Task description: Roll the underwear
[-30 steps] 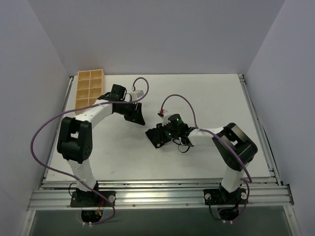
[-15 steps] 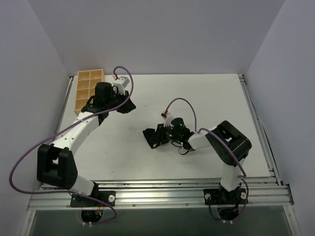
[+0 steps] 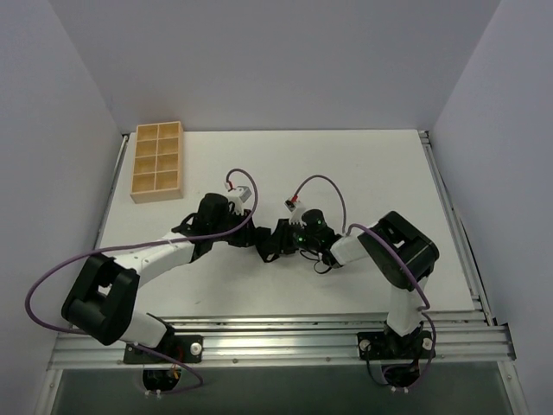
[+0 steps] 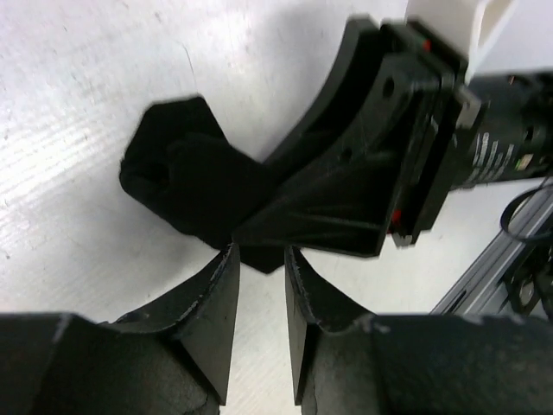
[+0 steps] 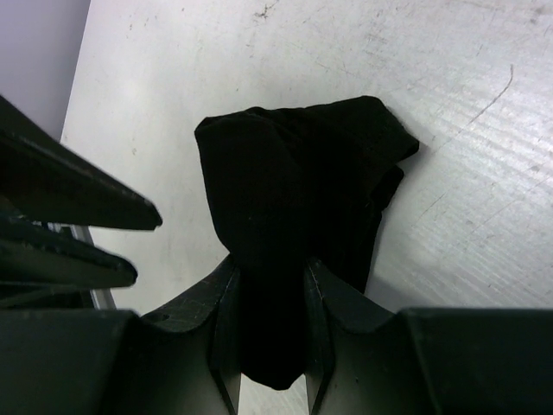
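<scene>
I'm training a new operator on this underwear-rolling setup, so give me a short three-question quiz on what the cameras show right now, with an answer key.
1. True or false: the right gripper is shut on the underwear.
2. Where does the wooden tray stand on the table? A) at the far-left corner, apart from both arms; B) between the two grippers; C) under the right arm.
3. On the left gripper, are the jaws apart or pressed together?

Key: 1 true; 2 A; 3 apart, with the tips right at the edge of the underwear.
</scene>
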Robot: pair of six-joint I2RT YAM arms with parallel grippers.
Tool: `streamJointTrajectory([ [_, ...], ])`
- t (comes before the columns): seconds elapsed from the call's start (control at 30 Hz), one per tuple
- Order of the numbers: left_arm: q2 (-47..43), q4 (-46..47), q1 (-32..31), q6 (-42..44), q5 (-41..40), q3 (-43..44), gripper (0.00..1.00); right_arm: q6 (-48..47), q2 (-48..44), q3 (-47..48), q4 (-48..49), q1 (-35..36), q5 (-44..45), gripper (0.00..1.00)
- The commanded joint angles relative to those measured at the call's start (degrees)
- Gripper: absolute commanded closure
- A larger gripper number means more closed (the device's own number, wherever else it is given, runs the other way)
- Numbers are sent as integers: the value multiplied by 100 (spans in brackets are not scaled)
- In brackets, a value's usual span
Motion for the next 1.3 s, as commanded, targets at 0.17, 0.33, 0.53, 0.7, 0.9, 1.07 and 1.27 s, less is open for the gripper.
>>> streamJointTrajectory([
  [0.17, 411, 1580, -193, -670, -370, -253, 68, 301, 339, -396, -387, 30, -162, 85],
  [0.33, 596, 1931, -202, -810, -449, -463, 67, 258, 287, -378, -518, 48, -136, 84],
  [0.53, 1106, 2196, -351, -890, -493, -464, 67, 126, 120, -361, -904, 48, 21, 71],
  [0.7, 1159, 2144, -448, -819, -590, -499, 67, 29, -205, -299, -1336, 48, 92, 63],
  [0.9, 1168, 2108, -474, -732, -660, -517, 67, -15, -548, -299, -1609, 12, 180, 62],
  [1.07, 1159, 2064, -536, -635, -731, -543, 67, -15, -733, -352, -1732, 12, 286, 61],
  [1.27, 913, 2021, -562, -600, -704, -587, 67, 3, -400, -554, -1346, 12, 164, 83],
])
